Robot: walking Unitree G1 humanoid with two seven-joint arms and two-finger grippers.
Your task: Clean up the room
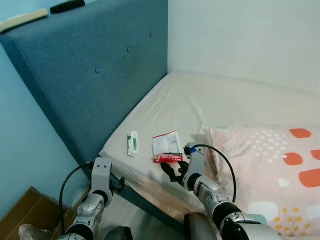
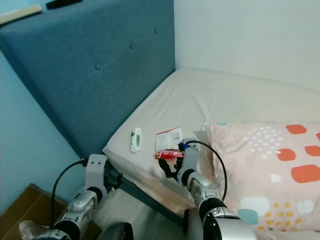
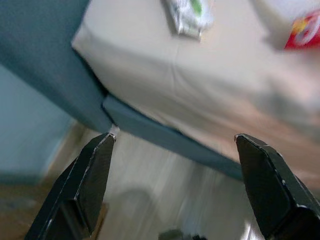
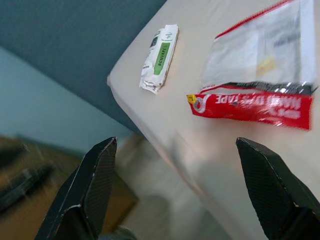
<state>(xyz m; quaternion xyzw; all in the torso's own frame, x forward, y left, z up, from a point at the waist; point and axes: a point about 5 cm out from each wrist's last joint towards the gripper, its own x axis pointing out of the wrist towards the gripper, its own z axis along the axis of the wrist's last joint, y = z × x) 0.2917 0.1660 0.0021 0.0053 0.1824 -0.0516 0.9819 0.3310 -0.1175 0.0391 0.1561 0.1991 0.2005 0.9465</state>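
Note:
Litter lies near the corner of the bare mattress (image 1: 200,100): a clear and white packet with a red band along its near end, and a small white and green packet (image 1: 132,143) to the left. My right gripper (image 1: 172,172) is open, hovering just in front of the packet with the red band (image 4: 252,106); the white and green packet (image 4: 159,58) lies further off. My left gripper (image 1: 120,185) is open, low beside the bed frame below the mattress corner.
A tall blue padded headboard (image 1: 95,75) stands on the left, with a dark object (image 1: 66,6) and a pale flat item (image 1: 22,20) on its top. A pillow (image 1: 270,165) with orange patches lies at right. A cardboard box (image 1: 25,215) sits on the floor at lower left.

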